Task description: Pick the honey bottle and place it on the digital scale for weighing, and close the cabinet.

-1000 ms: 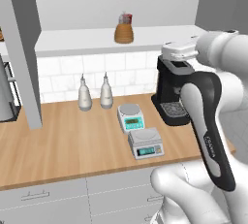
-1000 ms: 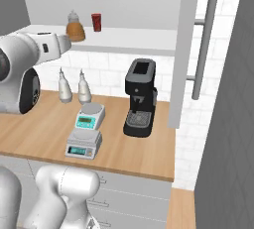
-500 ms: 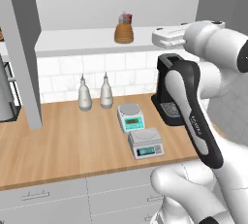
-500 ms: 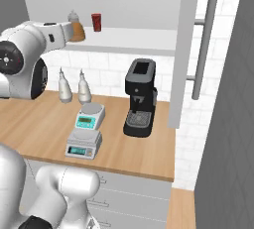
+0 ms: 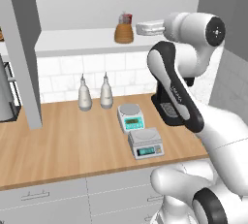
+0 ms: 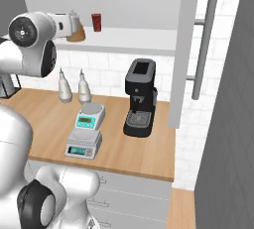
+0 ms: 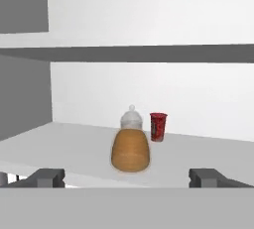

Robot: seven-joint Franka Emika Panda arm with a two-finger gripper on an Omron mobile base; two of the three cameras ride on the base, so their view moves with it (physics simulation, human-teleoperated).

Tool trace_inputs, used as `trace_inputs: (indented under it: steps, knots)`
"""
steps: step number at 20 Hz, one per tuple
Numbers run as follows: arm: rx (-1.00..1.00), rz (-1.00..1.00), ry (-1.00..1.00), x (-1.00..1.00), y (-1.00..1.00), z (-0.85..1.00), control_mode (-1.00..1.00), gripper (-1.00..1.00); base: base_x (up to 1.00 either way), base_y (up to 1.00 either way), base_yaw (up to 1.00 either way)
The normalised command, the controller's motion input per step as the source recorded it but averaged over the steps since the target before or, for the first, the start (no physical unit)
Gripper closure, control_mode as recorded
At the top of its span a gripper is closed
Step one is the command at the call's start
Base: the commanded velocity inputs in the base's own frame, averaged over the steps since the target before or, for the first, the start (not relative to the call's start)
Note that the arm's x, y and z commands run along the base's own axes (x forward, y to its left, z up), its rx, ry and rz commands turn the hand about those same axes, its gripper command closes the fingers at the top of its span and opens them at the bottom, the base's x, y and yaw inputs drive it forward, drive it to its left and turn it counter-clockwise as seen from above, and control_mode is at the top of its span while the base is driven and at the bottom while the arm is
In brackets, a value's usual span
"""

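gripper: your two-finger gripper [image 7: 126, 177] has its dark tips spread wide, nothing between them, lined up on the bottle from the shelf's front edge. In the left base view the white hand [image 5: 151, 27] sits level with the shelf, just beside the bottle, not touching.
honey bottle: squat amber-brown bottle with a pale rounded top [image 7: 130, 147] stands upright on the open cabinet's lower shelf, near the front edge, centred ahead of your tips. Also seen at [image 5: 124, 32] and [image 6: 75, 29], partly behind the hand in the right view.
progress: nothing done yet, by my read. You are at the approach; grasp, carry, set-down and door closing are all left.
digital scale: small light-grey scale with square flat platform and teal display [image 5: 145, 142] sits near the front of the wooden counter [image 5: 63, 145], platform bare. Same scale at [image 6: 83, 143].
cabinet: large light-grey wall cabinet, door open, with long vertical bar handle [image 6: 203, 44]; shelf [image 7: 64, 148] exposed.
neighbours: small dark-red can [image 7: 158, 126] stands just behind and beside the bottle, apart from it; watch the far finger there.
counter clutter: round-platter teal scale [image 5: 130, 117] sits right behind the target scale, so don't mix them up. Two pale-grey pointed-nozzle bottles [image 5: 95, 93] stand by the tiled wall, and a black coffee machine [image 6: 139, 105] further along.
obstruction: the approach to the bottle looks open; your own arm crosses over the coffee machine.
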Motion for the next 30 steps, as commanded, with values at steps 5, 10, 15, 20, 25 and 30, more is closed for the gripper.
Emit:
trace_inputs:
  steps: [5,10,15,20,25,30]
  knots:
    - [0.0,0.0,0.12,0.7,0.0,0.01,-1.0,-1.0,0.0,0.0,0.0]
    - [0.0,0.0,0.04,0.74,0.08,0.0,-1.0,-1.0,0.0,0.0,0.0]
    - [0.0,0.0,0.0,0.78,0.33,0.0,-1.0,-1.0,0.0,0.0,0.0]
    - [0.0,0.0,0.01,0.78,0.26,-0.13,-1.0,-1.0,0.0,0.0,0.0]
    - [0.0,0.0,0.02,0.61,0.02,-0.11,-1.0,-1.0,0.0,0.0,0.0]
    - [0.0,0.0,0.0,0.47,0.08,-0.26,-1.0,-1.0,0.0,0.0,0.0]
